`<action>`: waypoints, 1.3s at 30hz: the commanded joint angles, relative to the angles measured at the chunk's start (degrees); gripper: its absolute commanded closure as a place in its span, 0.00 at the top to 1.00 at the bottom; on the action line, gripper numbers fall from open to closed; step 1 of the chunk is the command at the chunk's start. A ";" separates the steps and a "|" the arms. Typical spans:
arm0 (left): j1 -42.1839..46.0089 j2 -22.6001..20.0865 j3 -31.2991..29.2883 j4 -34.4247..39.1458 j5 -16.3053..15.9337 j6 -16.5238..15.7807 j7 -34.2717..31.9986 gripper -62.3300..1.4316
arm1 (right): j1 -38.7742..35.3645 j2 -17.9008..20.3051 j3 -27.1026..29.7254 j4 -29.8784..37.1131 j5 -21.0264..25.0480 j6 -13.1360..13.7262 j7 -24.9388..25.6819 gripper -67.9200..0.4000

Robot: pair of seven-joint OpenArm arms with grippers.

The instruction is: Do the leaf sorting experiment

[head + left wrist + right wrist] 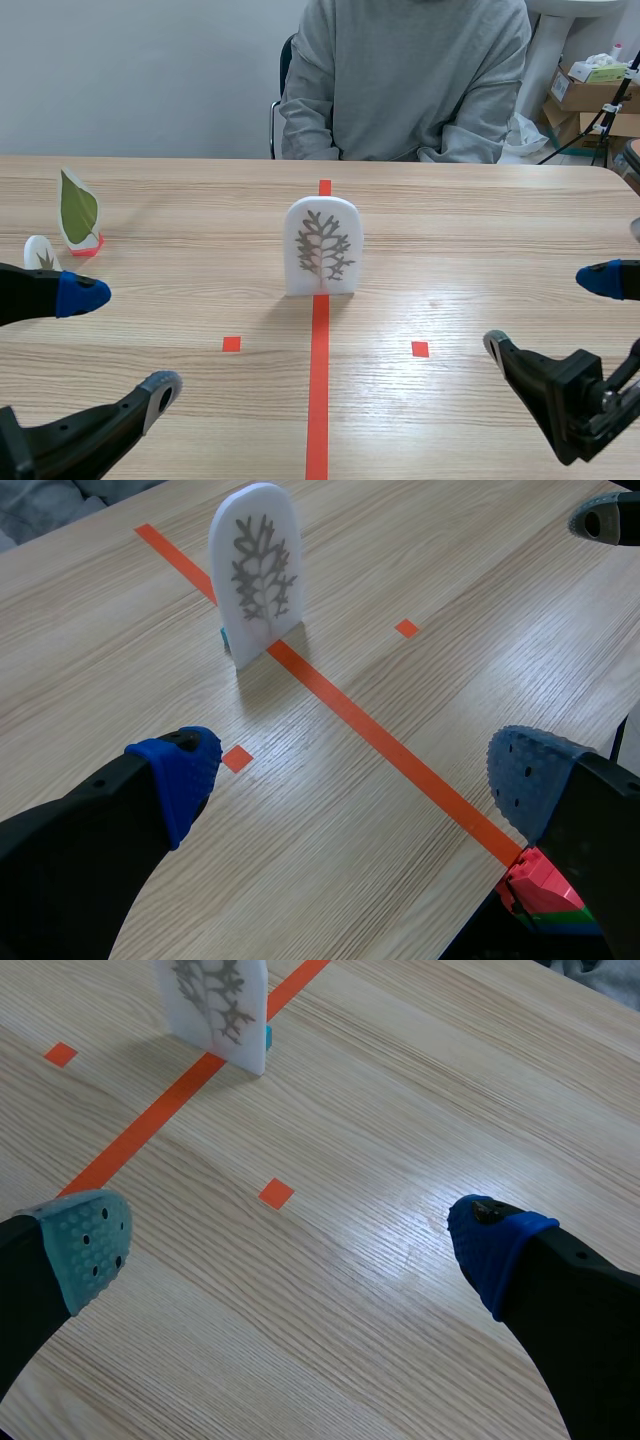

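Observation:
A white arched card with a grey feathery leaf (323, 247) (214, 1005) stands upright on the orange-red centre line, well ahead of both grippers (256, 572). At the far left stands a card with a green pointed leaf (78, 213) on a red base, and beside it a small white card (40, 253) partly hidden by my left arm. My left gripper (125, 340) is open over the near left of the table with nothing between its fingers (345, 785). On the near right my right gripper (550, 310) is also open and holds nothing (290, 1240).
A person in a grey sweatshirt (405, 80) sits across the table. Cardboard boxes (590, 95) stand behind at the right. Small coloured blocks (545, 890) show past the table's near edge under my left gripper.

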 commanded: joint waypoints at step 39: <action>-0.15 0.00 0.46 0.48 -0.76 0.15 -0.74 0.91 | 40.83 8.55 -20.55 -18.93 -0.13 5.22 -12.17 0.98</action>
